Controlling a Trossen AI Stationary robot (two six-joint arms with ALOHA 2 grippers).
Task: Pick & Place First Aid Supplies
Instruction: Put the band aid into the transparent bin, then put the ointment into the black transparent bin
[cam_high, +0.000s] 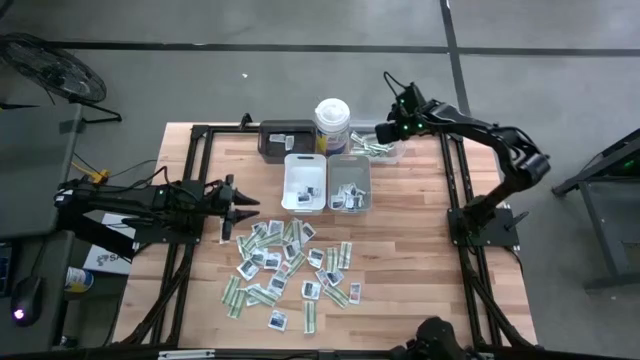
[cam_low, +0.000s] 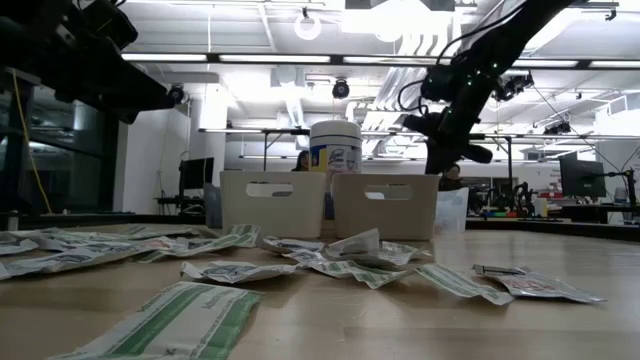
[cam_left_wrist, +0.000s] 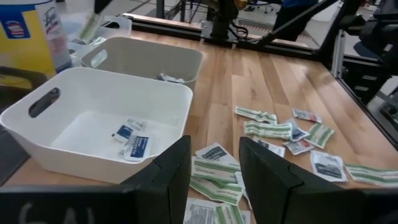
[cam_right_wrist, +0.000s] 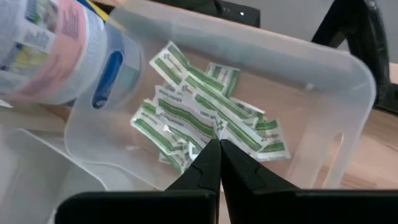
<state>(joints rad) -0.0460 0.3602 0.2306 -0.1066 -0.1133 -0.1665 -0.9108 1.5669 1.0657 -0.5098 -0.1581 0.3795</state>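
Many white sachets and green-and-white strips (cam_high: 290, 265) lie loose on the wooden table, near the front. A white tray (cam_high: 304, 183) holds a few sachets (cam_left_wrist: 134, 142), and a grey tray (cam_high: 349, 183) beside it holds more. My right gripper (cam_right_wrist: 214, 144) is over a clear tray (cam_high: 385, 150) of strips (cam_right_wrist: 205, 118) at the far side. It is shut on one green-and-white strip. My left gripper (cam_left_wrist: 214, 149) hovers open at the table's left (cam_high: 245, 210), left of the white tray and above the pile's far-left edge. My right gripper pinches a green-and-white strip (cam_right_wrist: 208, 127) between its two fingertips, by one end, coming from above and slanting down. The strip hangs below the fingers over the clear tray (cam_right_wrist: 348, 81), lifted clear of the strips lying in it.
A tall white canister (cam_high: 331, 125) stands just left of the clear tray, close to my right gripper. A dark tray (cam_high: 283, 140) sits left of the canister. Bare wood shows right of the pile (cam_high: 420, 250). Black frame rails (cam_high: 195, 190) run along both table sides.
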